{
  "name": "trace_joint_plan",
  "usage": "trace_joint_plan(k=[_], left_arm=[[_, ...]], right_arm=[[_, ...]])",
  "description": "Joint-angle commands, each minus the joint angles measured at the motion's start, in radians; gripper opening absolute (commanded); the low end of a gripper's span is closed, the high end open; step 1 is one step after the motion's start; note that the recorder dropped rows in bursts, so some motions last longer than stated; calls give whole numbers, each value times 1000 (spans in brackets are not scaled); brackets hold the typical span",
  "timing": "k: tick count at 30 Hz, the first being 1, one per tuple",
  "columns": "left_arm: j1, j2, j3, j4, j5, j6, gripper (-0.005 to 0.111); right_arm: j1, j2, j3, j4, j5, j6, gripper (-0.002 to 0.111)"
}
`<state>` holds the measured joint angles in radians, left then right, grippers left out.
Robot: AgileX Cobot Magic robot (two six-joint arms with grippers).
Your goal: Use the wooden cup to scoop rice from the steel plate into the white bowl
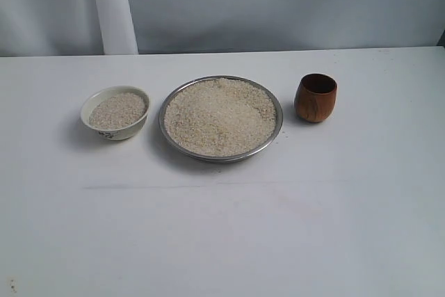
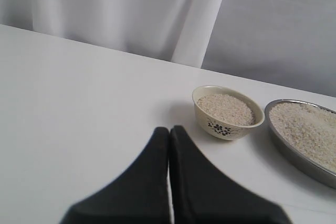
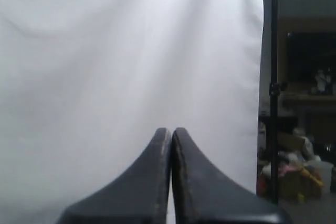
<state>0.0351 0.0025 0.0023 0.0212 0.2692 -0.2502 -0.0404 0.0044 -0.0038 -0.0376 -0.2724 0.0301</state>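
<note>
The left gripper (image 2: 169, 129), tips pressed together, hangs over a white table (image 1: 222, 241); ahead of it sit the white bowl (image 2: 226, 128) and steel plate (image 1: 221, 160), both holding rice (image 1: 221, 116), the wooden cup (image 1: 315, 102) farthest off. The right gripper (image 3: 171, 130), also closed, faces a white curtain (image 3: 131, 51) beside dim clutter (image 3: 299, 177).

One steel plate (image 1: 272, 133), one white bowl (image 1: 115, 132), one wooden cup (image 1: 316, 98), two heaps of rice (image 1: 221, 116).

Plain white worktop (image 1: 208, 241), three vessels in a row across its far half, small white bowl (image 1: 122, 131) with dark painted motif at left, wide steel plate (image 1: 221, 159) at centre, reddish-brown wooden cup (image 1: 316, 103) upright at right, none touching
</note>
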Motion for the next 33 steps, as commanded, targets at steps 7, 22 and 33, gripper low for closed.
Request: trace_joint_plan(k=[7, 22, 33], left_arm=[[-5, -3, -2, -3, -3, -3, 0], [-5, -3, -2, -3, -3, -3, 0], [-5, -3, -2, -3, -3, -3, 0]], right_arm=[[-9, -4, 4, 4, -83, 4, 0], [-9, -4, 4, 4, -251, 376, 0], [-9, 421, -385, -156, -185, 526, 0]])
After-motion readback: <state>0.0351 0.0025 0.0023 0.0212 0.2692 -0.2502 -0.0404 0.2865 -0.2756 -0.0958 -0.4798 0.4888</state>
